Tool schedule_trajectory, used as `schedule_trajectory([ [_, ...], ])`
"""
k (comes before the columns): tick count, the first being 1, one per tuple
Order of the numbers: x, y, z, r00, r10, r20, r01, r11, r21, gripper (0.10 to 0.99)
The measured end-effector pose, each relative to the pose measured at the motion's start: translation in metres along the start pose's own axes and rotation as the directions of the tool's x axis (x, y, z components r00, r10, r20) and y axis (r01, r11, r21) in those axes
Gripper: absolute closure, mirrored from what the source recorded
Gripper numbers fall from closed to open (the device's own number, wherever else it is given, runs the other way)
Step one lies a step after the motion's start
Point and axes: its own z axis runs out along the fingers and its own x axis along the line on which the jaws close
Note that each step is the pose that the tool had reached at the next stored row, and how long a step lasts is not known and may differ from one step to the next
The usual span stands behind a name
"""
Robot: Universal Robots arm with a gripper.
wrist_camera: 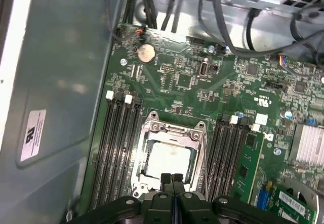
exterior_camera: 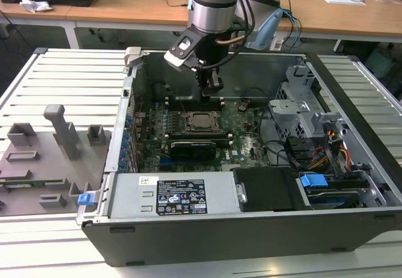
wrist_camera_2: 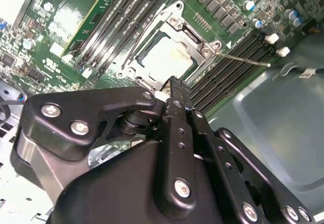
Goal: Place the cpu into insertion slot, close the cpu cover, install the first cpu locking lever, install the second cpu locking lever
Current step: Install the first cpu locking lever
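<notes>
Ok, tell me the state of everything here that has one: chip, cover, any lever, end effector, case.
cpu cover: down, closed over the chip.
cpu: seated beneath the cover.
locking lever: standing out sideways, looks unlatched.
end effector: shut, holding nothing, just over the cover's edge.
computer case: side open.

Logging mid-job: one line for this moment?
gripper jaws shut, empty | over socket edge | chip in socket | cover down | one lever sticking out

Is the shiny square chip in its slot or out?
In: the cpu lies flat in the insertion slot, cpu cover framing it.
</notes>
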Motion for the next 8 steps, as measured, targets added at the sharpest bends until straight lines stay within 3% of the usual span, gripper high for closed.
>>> schedule_trajectory([
  [8, 0.0, 0.0, 0.0, 0.9978, -0.067, -0.0001, 0.067, 0.9978, 0.0, 0.98],
])
